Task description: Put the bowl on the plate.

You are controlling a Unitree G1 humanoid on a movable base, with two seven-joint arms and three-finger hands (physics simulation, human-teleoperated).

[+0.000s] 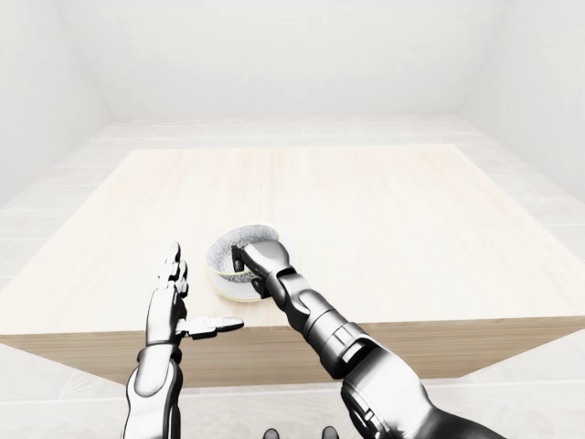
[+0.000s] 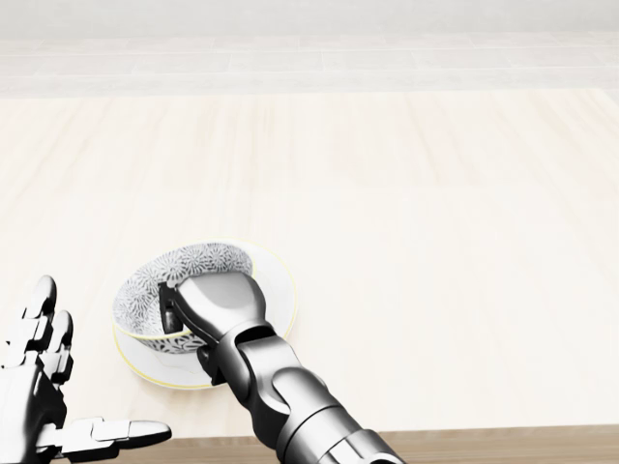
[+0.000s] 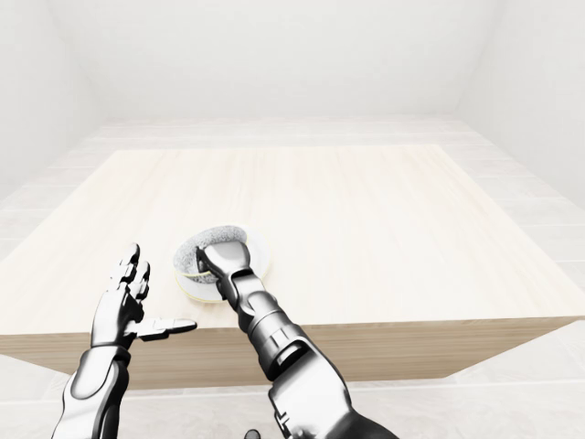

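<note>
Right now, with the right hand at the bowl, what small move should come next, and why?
Probably open the right hand and lift it straight up. The bowl already appears to sit on the plate, its fingers still hooked over the rim. The left hand is open beside it, touching nothing.

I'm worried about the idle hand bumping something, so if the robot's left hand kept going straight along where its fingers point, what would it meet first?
Probably nothing. The left hand is open, fingers pointing toward the top of the head view over the bare pale wooden table. The patterned grey bowl on the white yellow-rimmed plate sits to its right, off that line; depth is uncertain.
</note>
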